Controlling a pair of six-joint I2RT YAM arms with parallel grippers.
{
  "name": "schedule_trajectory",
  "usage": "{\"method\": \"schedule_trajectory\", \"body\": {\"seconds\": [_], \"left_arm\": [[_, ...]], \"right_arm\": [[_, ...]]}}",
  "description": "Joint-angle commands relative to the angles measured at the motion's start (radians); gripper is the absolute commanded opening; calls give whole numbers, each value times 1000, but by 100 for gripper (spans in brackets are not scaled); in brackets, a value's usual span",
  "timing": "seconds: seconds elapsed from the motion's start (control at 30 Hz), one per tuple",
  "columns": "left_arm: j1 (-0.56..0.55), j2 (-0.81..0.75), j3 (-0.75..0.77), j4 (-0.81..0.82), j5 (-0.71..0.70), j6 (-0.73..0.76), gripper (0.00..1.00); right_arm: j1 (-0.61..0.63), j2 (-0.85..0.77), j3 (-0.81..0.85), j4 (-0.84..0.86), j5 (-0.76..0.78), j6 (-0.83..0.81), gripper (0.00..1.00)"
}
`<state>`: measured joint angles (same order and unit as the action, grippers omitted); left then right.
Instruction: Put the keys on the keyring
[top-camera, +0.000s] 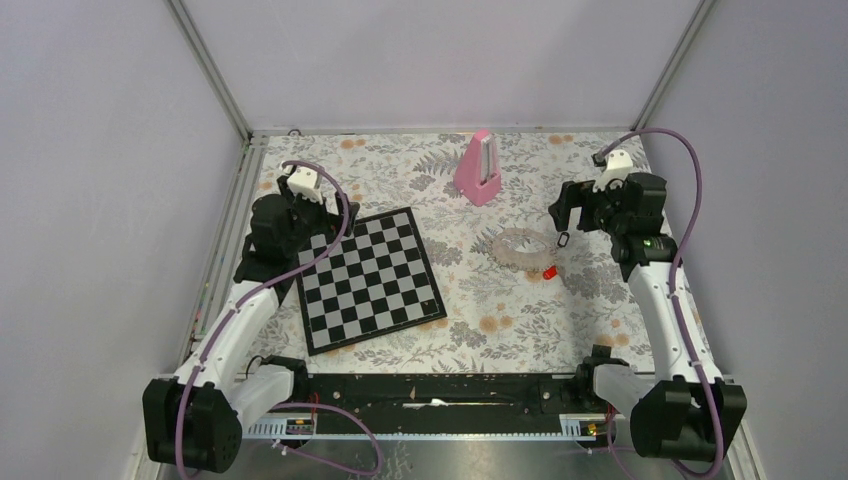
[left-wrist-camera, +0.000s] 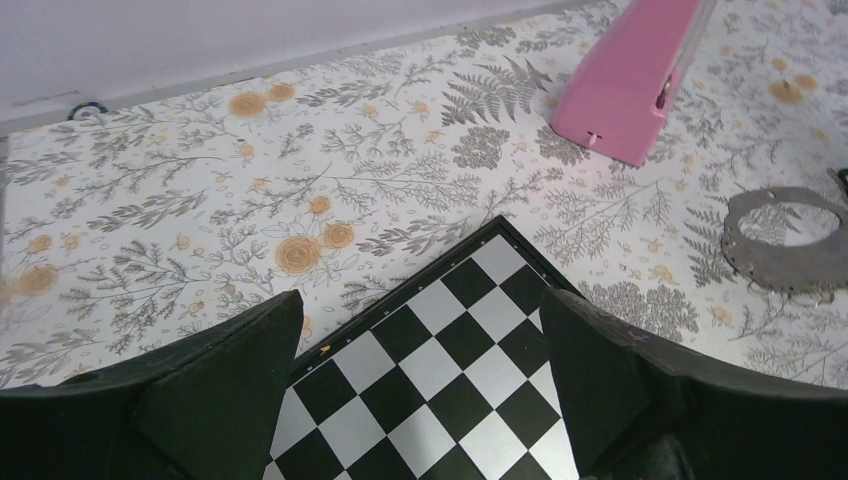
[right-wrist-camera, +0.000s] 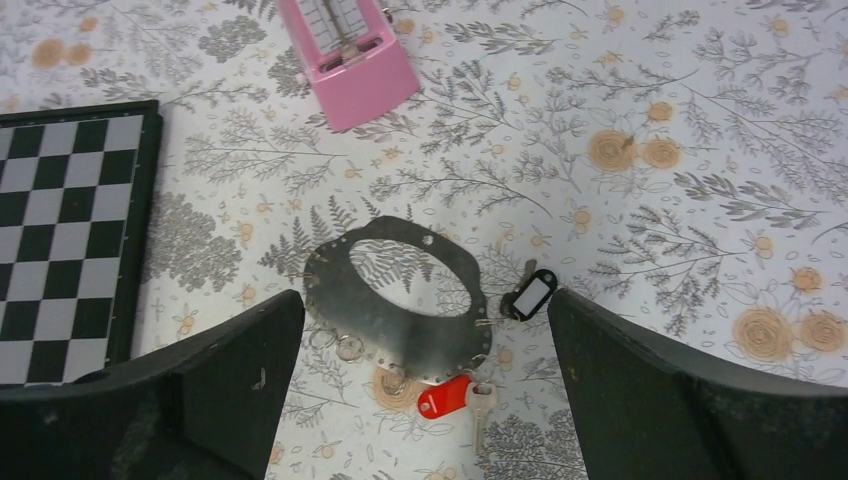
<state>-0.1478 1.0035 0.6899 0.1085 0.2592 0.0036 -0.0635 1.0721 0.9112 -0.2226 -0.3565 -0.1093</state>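
Keyring: flat on the floral cloth, nothing threaded; red-headed key at its rim at 5 o'clock in the right wrist view; dark key just beside at 3 o'clock. Right gripper: jaws spread, empty, above the ring, likely placed to choose a key. Left gripper: spread, empty, over the chessboard, apparently parked clear.

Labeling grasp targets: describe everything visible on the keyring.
The keyring is a flat, opaque grey band closed into a loop, with small holes along its edge. It lies flat on the floral cloth, ungripped. At its near rim sit small metal rings; the red-headed key and a black-framed tag lie at its edge, attached or not I cannot tell.
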Motion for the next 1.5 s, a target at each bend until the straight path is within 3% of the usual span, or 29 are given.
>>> {"method": "schedule_trajectory", "body": {"seconds": [0.0, 0.27, 0.63, 1.17, 1.47], "left_arm": [[5, -47, 49, 43, -78, -56, 99], [10, -107, 29, 28, -79, -86, 99], [41, -190, -3, 23, -96, -105, 99], [59, -201, -38, 27, 68, -111, 99], [68, -195, -29, 7, 91, -108, 99]], "right_arm": [[4, -80, -35, 77, -77, 32, 100], [4, -191, -60, 59, -53, -18, 100], [-22, -252, -123, 69, -149, -22, 100], [-57, -289, -150, 97, -205, -10, 100], [-61, -296, -136, 74, -195, -17, 100]]}}
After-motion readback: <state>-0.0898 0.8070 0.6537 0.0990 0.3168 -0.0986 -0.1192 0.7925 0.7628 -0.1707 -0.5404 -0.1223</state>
